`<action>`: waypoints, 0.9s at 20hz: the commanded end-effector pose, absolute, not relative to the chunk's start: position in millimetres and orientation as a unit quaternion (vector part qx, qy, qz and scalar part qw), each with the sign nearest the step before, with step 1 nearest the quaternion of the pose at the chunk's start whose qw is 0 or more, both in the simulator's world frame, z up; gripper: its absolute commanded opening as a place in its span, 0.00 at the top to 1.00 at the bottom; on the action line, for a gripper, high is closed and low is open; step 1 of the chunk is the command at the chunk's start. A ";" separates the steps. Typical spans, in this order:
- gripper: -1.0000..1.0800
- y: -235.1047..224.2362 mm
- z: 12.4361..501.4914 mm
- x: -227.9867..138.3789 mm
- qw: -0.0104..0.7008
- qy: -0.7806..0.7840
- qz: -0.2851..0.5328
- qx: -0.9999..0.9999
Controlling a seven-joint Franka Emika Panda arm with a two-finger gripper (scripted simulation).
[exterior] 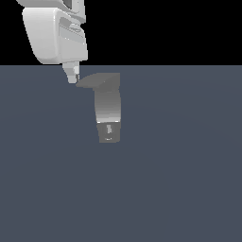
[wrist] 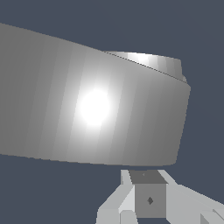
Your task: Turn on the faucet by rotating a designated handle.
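Hand (exterior: 73,78): hangs from the white arm at the exterior view's upper left, fingertips pointing down. Only a narrow tip shows there, w/ no gap visible between fingers, so they look pressed together, but can't tell for certain. Nothing pinched. In the wrist view the fingers (wrist: 151,199) sit low in frame, close under a big grey curved body; spread not readable there either.

Handle (exterior: 97,80): thin flat arm on top of the faucet (exterior: 108,111), long axis roughly horizontal, tapering to a point toward the exterior view's left. That pointed end lies just beside the fingertips, on their exterior-view-right side; touching or a hair apart, can't tell. Hand tip and handle tip sit at about the same height.

Faucet column stands upright further to the exterior view's right of the hand, darker base block (exterior: 109,132) below it, resting on the flat blue-grey surface (exterior: 189,189).

Judgement: hand is at the far end of the lever, away from the column, so the pivot is on the opposite side. Next move prob. a sideways push on the tip, sweeping the handle around the column axis. Risk: slipping off the point.
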State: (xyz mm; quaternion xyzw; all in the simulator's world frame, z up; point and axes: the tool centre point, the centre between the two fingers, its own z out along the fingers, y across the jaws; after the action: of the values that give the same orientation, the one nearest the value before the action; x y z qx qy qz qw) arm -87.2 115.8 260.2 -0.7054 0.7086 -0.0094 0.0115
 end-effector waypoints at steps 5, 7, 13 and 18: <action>1.00 95.0 258.0 -89.6 0.009 0.709 -0.008 -0.705; 1.00 84.2 257.0 -90.8 0.008 0.709 -0.007 -0.705; 1.00 50.6 253.6 -94.7 0.005 0.710 -0.004 -0.704; 1.00 21.2 250.7 -98.1 0.002 0.711 -0.002 -0.703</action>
State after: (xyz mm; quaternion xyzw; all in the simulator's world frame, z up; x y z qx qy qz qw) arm -93.7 46.1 260.5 -0.7148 0.6992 -0.0103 0.0096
